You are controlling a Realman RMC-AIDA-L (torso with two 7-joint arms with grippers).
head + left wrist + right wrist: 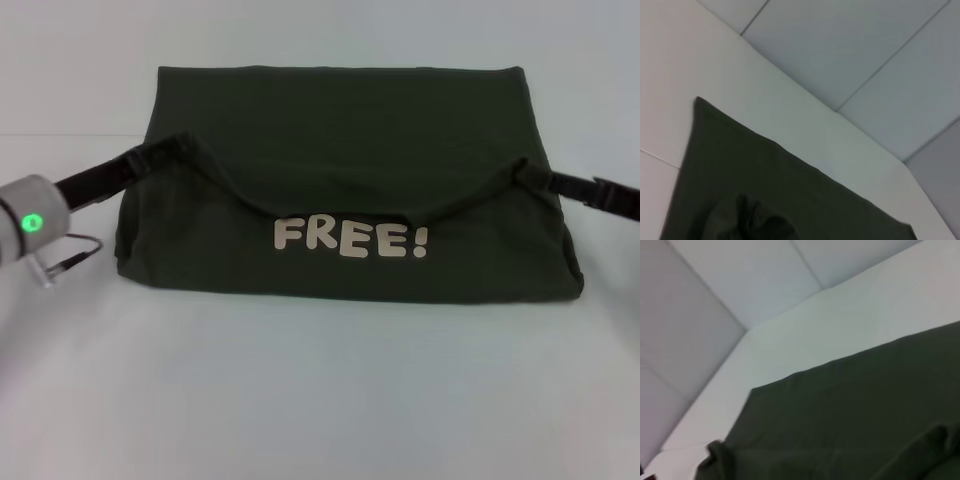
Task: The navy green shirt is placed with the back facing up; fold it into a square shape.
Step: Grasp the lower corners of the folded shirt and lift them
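The navy green shirt lies across the white table, a wide dark olive cloth with cream "FREE!" lettering showing near its front. A folded layer is being let go at both ends and sags in the middle just above the lettering. My left gripper is opening at that layer's left corner. At the layer's right corner, my right gripper is opening. In the left wrist view the shirt fills the lower part with no fingers showing. The right wrist view likewise shows only the shirt's cloth.
The left arm's grey wrist with a green light and a thin cable hang over the table's left side. Bare white table lies in front of the shirt. Pale wall panels stand behind the table's far edge.
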